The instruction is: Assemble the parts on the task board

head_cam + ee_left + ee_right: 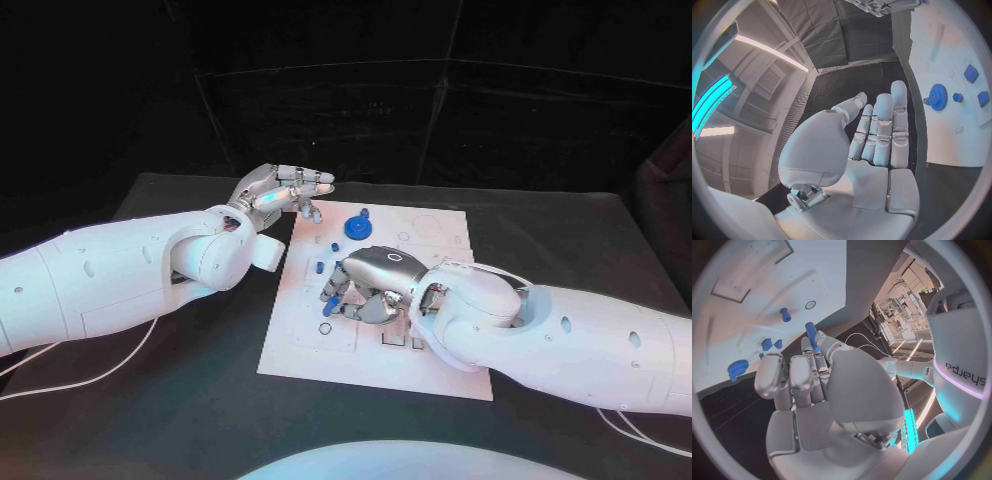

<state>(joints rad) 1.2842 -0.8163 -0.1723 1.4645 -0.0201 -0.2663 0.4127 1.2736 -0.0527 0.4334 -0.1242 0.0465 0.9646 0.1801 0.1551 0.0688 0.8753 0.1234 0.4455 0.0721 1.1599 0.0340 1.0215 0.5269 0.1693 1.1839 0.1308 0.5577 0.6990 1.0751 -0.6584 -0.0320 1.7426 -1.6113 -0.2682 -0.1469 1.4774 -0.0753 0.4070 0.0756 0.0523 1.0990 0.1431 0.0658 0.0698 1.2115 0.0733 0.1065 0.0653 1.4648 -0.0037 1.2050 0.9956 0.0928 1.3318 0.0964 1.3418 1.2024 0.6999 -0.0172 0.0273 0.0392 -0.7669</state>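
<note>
The right hand (372, 283) is over the middle of the white task board (440, 355) and holds a blue peg (811, 336) in its fingertips. The left hand (278, 192) is open and empty, by the board's far left corner. A blue gear (358, 226) and small blue parts (326, 265) lie on the board on the black worktop (173, 400).

Head camera looking down over the task board (378, 300), wrist cameras close behind each robot hand, sharing the board.

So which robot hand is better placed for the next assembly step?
Probably the right robot hand: it already holds a blue peg over the task board. The left robot hand holds nothing and sits at the board's far corner.
</note>
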